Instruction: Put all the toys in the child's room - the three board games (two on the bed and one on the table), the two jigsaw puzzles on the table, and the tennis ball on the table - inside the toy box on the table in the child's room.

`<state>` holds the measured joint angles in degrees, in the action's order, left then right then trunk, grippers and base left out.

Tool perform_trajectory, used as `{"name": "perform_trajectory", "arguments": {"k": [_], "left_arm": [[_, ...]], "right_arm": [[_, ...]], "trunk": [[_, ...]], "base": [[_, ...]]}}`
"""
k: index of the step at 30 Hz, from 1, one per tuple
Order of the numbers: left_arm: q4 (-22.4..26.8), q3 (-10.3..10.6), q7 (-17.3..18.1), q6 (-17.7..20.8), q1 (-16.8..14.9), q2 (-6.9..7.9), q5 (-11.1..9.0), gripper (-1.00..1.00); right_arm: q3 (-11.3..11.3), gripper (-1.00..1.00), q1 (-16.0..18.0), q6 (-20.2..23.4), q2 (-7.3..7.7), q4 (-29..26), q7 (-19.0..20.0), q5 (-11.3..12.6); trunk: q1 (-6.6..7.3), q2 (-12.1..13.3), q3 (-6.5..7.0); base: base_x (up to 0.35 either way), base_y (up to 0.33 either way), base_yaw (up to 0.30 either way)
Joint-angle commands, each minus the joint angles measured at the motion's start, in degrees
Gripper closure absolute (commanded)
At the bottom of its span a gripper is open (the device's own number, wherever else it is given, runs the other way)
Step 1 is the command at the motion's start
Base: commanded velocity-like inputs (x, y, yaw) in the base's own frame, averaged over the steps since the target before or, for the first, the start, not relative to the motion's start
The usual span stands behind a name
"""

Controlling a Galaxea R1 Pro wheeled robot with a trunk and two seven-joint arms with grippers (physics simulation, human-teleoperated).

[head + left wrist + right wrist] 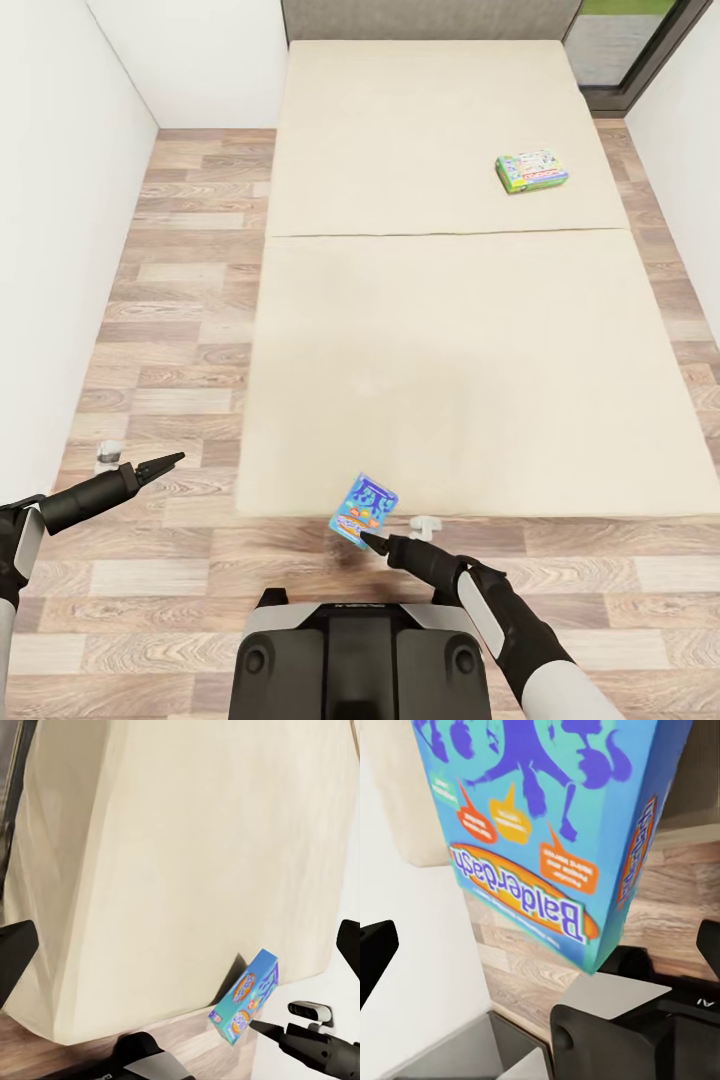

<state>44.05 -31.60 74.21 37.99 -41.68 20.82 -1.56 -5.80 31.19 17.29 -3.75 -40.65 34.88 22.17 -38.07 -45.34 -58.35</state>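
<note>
My right tool (366, 540) is open at the lower edge of a blue board game (364, 509), which is tilted just off the near edge of the bed (440, 360), above the wood-plank floor (170, 300). Seen along my right wrist, the box (547, 832) has a bright blue face with a purple figure, orange speech bubbles and the name "Balderdash" in an orange oval; my fingertips are dark shapes at the edges of that view, and I cannot see them meet the box. From my left wrist, the same blue board game (244, 997) hangs at the corner of the cream mattress (187, 855), with the right tool (259, 1024) touching its lower end. My left tool (170, 461) is open with nothing in it, out over the floor to the left of the bed and well apart from the box. A second board game (531, 171), green-edged, lies flat on the far section of the mattress, towards its right side and near the grey-framed window (630, 50).
</note>
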Motion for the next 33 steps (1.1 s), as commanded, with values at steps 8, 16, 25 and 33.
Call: {"name": "perform_trajectory", "arguments": {"k": [8,16,25,33], "left_arm": [[-0.02,-0.04,0.15,0.60,0.00,0.01,-0.11,-1.00],[-0.02,-0.04,0.15,0.60,-0.03,0.01,-0.11,-1.00],[-0.02,-0.04,0.15,0.60,0.00,0.01,-0.11,-1.00],[-0.02,-0.04,0.15,0.60,0.01,-0.03,-0.11,-1.00]], "right_arm": [[-1.79,-1.00,0.01,-0.01,0.05,-0.05,-0.06,0.66],[-2.88,-1.00,0.01,-0.12,0.01,-0.05,-0.08,0.68],[-3.12,-1.00,0.01,-0.15,0.05,-0.05,-0.08,0.68],[-3.16,-1.00,0.01,-0.15,0.06,-0.07,-0.08,0.68]], "trunk": [[-0.01,-0.04,-0.03],[-0.01,-0.04,-0.03],[-0.01,-0.04,-0.03],[-0.01,-0.04,-0.03]], "base": [[0.000,0.053,0.000],[0.000,0.011,0.000],[0.000,0.002,0.000],[0.000,0.000,0.000]]}}
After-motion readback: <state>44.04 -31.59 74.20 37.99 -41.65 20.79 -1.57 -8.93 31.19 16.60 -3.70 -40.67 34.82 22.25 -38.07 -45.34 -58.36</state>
